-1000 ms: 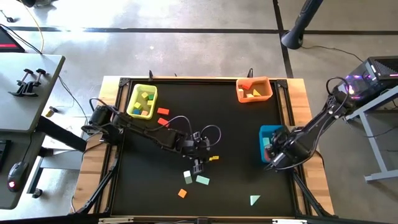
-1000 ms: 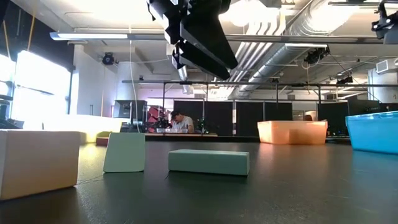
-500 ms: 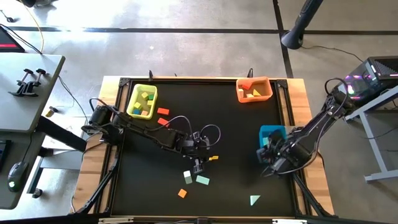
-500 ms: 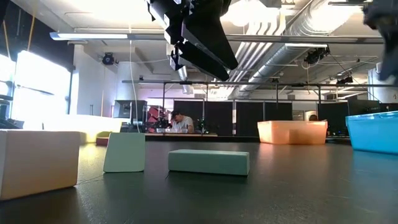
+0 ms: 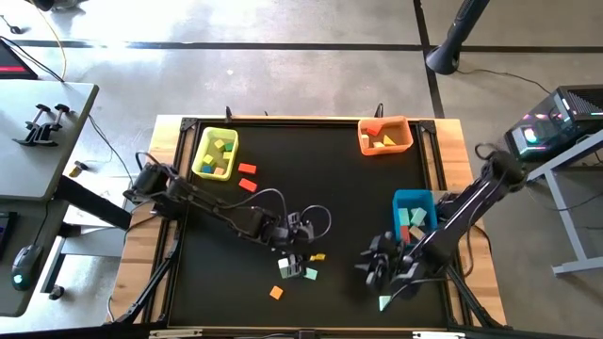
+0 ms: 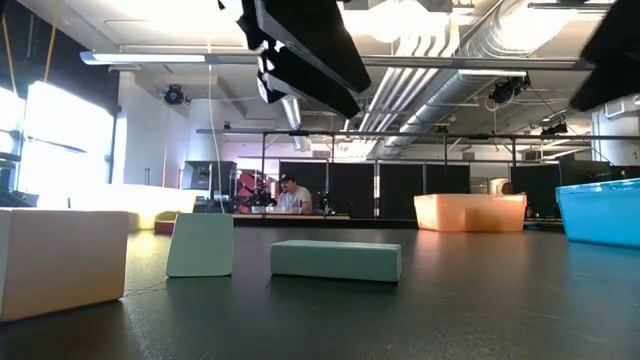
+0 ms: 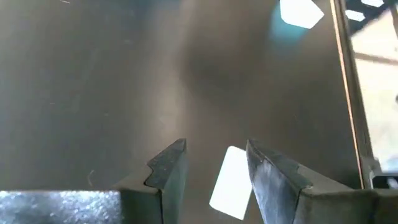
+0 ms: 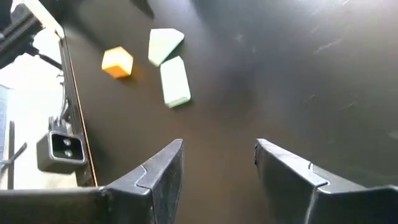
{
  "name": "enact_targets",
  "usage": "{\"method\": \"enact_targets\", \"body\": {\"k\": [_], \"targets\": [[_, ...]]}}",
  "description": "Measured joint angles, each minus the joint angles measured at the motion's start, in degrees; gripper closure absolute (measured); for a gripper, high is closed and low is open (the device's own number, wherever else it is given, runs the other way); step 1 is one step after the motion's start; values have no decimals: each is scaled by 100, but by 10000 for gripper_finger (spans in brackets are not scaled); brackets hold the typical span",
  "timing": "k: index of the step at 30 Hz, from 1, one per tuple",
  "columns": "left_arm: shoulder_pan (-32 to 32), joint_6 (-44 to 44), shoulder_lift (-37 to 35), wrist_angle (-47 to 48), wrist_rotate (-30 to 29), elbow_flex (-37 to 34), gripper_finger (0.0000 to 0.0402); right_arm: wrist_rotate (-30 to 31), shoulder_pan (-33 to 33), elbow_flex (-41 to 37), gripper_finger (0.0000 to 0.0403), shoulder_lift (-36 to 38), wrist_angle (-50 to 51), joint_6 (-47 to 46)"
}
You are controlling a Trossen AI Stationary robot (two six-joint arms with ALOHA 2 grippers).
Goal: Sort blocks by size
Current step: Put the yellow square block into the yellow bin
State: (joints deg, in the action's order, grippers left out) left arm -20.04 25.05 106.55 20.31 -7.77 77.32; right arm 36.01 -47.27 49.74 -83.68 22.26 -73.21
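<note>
Closing in on loose blocks: both arms hover over the counter [image 5: 226, 292], each with jaws spread and holding nothing.

The left gripper [image 5: 290, 252] straddles a mint bar [image 7: 231, 182] whose long axis runs along the jaw gap; next comes descent, then closure. The right gripper [image 5: 386, 273] hangs near a mint triangle [image 5: 385, 302].

Concrete floor [image 5: 311, 80], ceiling ducts [image 6: 440, 60], bright window [image 6: 60, 130].
</note>
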Motion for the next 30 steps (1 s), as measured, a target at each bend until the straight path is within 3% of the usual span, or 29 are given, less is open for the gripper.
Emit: {"method": "enact_targets", "body": {"k": [7, 11, 15, 18, 21, 25, 30], "targets": [[-469, -110, 2, 181, -32, -94, 249, -201, 0, 0, 210, -602, -704, -485], [-636, 351, 7, 106, -20, -350, 249, -199, 0, 0, 210, -607, -860, -492], [-670, 796, 6, 670, 525, -374, 249, -201, 0, 0, 210, -599, -837, -479], [-710, 1068, -24, 1149, 1319, -374, 249, -200, 2, 0, 210, -598, -837, -486], [-920, 869, -40, 1822, 1897, -372, 249, -201, 2, 0, 210, -597, -837, -498], [-1430, 711, -38, 2348, 1933, -378, 249, -205, 2, 2, 210, -597, -835, -480], [-1964, 574, -38, 1838, 1816, -378, 244, -205, 2, 0, 210, -597, -780, -479]]}}
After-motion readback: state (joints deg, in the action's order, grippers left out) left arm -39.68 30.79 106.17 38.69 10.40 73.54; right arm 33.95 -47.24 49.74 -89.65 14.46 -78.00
